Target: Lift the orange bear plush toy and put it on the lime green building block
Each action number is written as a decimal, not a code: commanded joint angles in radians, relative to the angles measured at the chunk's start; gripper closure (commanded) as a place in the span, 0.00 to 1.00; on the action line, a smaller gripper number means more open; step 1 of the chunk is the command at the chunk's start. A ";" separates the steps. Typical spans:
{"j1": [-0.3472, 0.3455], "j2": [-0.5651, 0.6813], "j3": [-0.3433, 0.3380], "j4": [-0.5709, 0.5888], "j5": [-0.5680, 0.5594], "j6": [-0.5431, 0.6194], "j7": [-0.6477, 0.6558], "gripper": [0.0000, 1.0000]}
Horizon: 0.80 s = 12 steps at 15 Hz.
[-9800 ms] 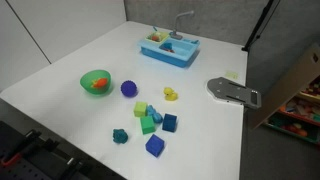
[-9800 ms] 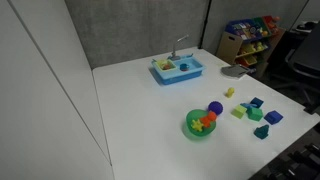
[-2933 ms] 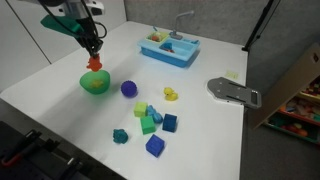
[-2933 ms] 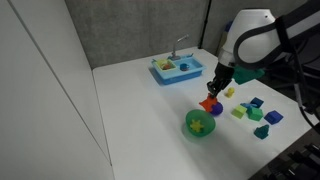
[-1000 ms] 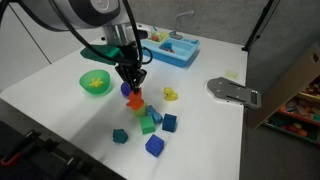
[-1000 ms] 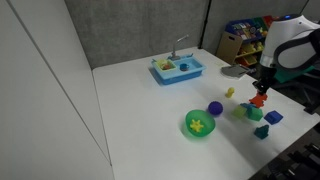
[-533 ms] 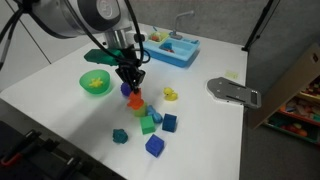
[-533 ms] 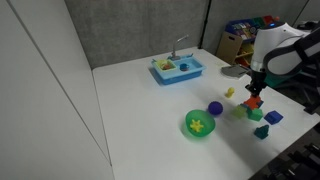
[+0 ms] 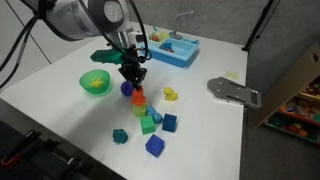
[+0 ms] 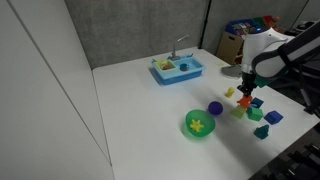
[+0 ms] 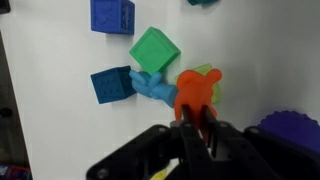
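The fingers [image 11: 183, 135] appear closed on the lower edge of the orange bear plush toy [image 11: 194, 90], which juts just past their tips. Peeking out beneath it, right beyond, is the lime green building block [image 11: 209, 74]. Seconds ago the toy hung over the green bowl [image 9: 95, 82], now well away from the fingers. The carry looks finished, so opening and letting go is likely what remains.

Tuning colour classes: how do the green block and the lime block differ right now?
Shade: the green block is a deeper green; the lime block is paler, yellowish. Visibility: the wrist view shows a whole face of the green block, while the bear hides most of the lime block. Both are small blocks in one cluster.
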 commanded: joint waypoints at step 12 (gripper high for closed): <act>0.015 0.121 -0.023 0.096 0.000 0.014 0.011 0.96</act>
